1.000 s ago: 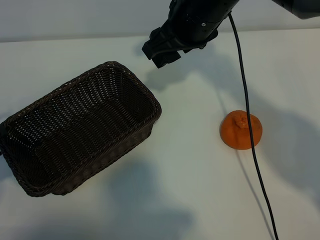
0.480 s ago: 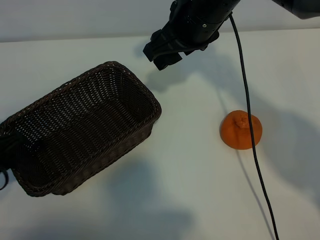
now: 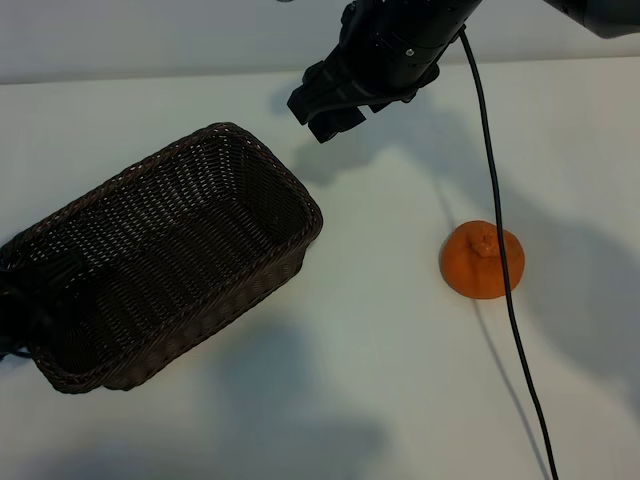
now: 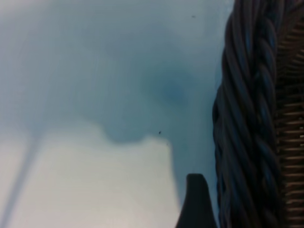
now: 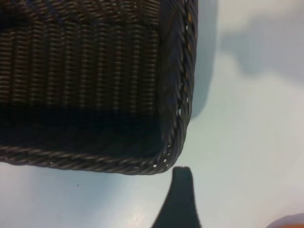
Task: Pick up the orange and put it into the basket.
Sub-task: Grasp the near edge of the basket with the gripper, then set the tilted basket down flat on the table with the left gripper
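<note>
The orange (image 3: 482, 260) lies on the white table at the right, with the right arm's black cable crossing in front of it. The dark-brown wicker basket (image 3: 250, 150) stands slanted at the left. My right gripper (image 3: 325, 108) hangs open above the table behind the basket's far corner, well away from the orange. Its wrist view shows one finger (image 5: 178, 199), the basket's corner (image 5: 178, 118) and a sliver of the orange (image 5: 290, 222). My left gripper (image 3: 30, 300) is open at the basket's left end. One finger (image 4: 194, 204) stands just beside the braided rim (image 4: 247, 118).
The black cable (image 3: 500, 250) runs from the right arm down across the table to the front edge. A pale wall borders the table at the back. Bare table lies between the basket and the orange.
The left gripper has come in from the left edge to the basket's left end. The right gripper has barely shifted. The orange and basket have not moved.
</note>
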`<state>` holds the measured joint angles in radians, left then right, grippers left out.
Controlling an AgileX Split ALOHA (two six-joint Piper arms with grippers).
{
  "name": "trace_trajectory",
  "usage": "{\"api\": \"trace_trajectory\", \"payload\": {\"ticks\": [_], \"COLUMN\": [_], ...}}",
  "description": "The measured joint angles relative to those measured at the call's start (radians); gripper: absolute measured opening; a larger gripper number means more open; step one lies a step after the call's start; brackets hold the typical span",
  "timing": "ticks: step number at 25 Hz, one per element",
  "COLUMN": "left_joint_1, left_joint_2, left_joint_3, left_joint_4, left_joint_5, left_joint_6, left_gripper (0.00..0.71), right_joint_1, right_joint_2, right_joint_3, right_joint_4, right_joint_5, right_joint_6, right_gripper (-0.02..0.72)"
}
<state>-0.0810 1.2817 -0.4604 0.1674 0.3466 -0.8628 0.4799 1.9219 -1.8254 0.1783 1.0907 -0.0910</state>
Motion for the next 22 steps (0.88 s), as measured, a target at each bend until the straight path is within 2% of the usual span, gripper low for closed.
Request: {"api": "trace_trajectory", "payload": {"ticks": [4,7,12,14,22], "left_joint_1": [0.000,0.000,0.000,0.000,0.000], "left_joint_2": [0.035,0.039,0.041,0.042,0.045], "left_joint_3": [0.001,0.001,0.002,0.002,0.002], "left_joint_4": [-0.019,-0.023,-0.025,-0.030,-0.042], "left_joint_5": [-0.020,-0.035,-0.046,-0.057,-0.097], "left_joint_6": [0.000,0.000,0.000,-0.003,0.014], "left_gripper": [0.560,0.495,0.233,0.161,0.157], "right_joint_1": [0.000,0.000,0.000,0.000,0.000], "right_joint_2": [0.000,0.000,0.000,0.000,0.000], "right_joint_3": [0.000,0.000,0.000,0.000,0.000], "right_joint_4": [0.000,0.000,0.000,0.000,0.000], "right_joint_5": [0.001,0.002,0.002,0.002,0.002], "right_joint_6": [0.000,0.000,0.000,0.000,0.000], "right_gripper": [0.595,0.595,0.595,0.595,0.595]}}
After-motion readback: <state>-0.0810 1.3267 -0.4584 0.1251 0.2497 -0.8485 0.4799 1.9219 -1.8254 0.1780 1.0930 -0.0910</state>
